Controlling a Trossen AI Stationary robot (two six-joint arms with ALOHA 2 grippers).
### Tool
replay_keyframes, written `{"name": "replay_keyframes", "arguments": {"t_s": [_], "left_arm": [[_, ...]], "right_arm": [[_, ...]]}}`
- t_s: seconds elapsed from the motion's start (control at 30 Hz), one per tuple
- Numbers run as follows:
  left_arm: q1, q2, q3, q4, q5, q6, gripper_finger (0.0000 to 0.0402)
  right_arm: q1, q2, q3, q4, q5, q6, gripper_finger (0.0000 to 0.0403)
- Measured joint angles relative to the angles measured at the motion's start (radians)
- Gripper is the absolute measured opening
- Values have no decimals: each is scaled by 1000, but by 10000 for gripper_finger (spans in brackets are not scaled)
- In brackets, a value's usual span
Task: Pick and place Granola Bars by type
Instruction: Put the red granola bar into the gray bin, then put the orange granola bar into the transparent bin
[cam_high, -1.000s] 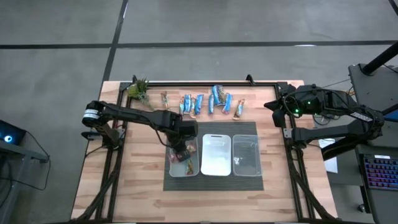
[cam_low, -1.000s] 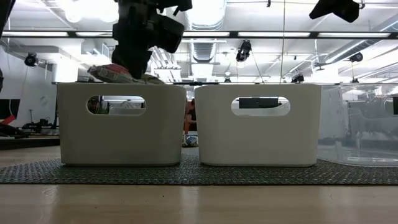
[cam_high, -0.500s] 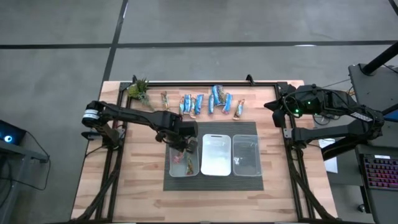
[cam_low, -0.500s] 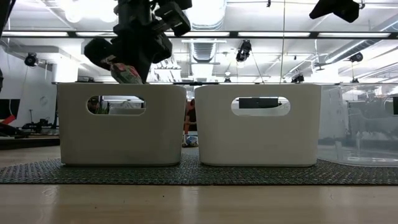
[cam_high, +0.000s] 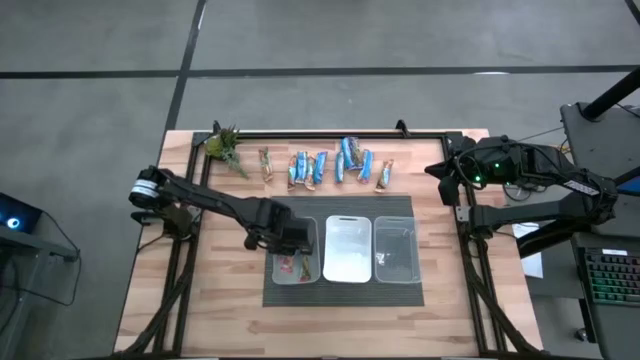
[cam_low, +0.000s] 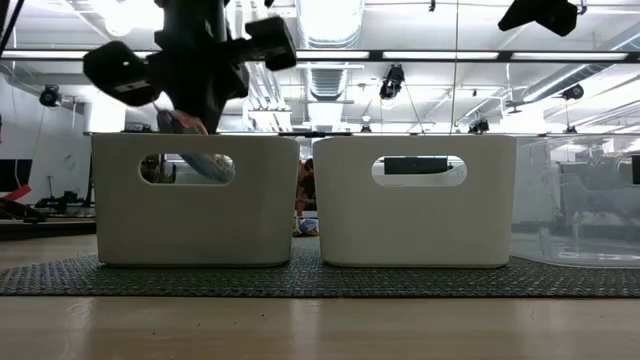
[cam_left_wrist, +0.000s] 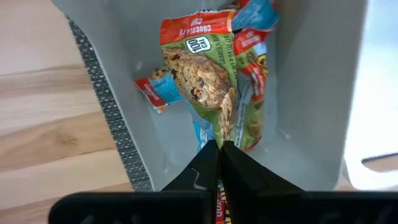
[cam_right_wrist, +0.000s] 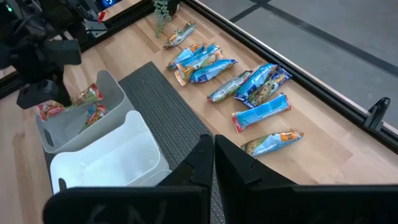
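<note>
My left gripper (cam_left_wrist: 219, 147) hangs over the left white bin (cam_high: 297, 272), shut on a granola bar (cam_left_wrist: 208, 74) in a green wrapper with red ends. The bar reaches down into that bin, above other bars (cam_left_wrist: 155, 93) lying on its floor. Several more granola bars (cam_high: 330, 166), blue and brown, lie in a row on the wood along the table's far side. My right gripper (cam_right_wrist: 213, 148) is shut with nothing in it and waits high at the far right (cam_high: 446, 170). My left gripper pinches one end of the green bar's wrapper (cam_left_wrist: 219, 138) between its two fingers. The fingers come from above, pointing steeply down. The bar hangs slanting below them inside the left bin (cam_low: 205, 165). Whether its red lower end (cam_left_wrist: 196, 25) touches the bars underneath, I cannot tell.
A second white bin (cam_high: 347, 250) and a clear bin (cam_high: 397, 252) stand to the right of the left one on a dark mat (cam_high: 340, 208). A small green plant (cam_high: 222, 143) sits at the far left corner. A black frame (cam_high: 330, 133) edges the table.
My left gripper has rolled about its own axis, shifted toward the table's near left and sunk a little. The bar, which lay level above the bin's rim, now slants down with its free end inside the left bin.
</note>
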Motion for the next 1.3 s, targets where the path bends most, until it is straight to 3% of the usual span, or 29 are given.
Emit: {"name": "replay_keyframes", "arguments": {"t_s": [0.53, 0.93, 1.3], "left_arm": [[-16, 0, -91, 86, 24, 18, 5], [-15, 8, -90, 96, 28, 29, 96], [-15, 8, -89, 137, 73, 105, 104]], "right_arm": [[0, 0, 0, 1, 0, 0, 9], [0, 0, 0, 5, 0, 1, 8], [0, 0, 0, 5, 0, 1, 8]]}}
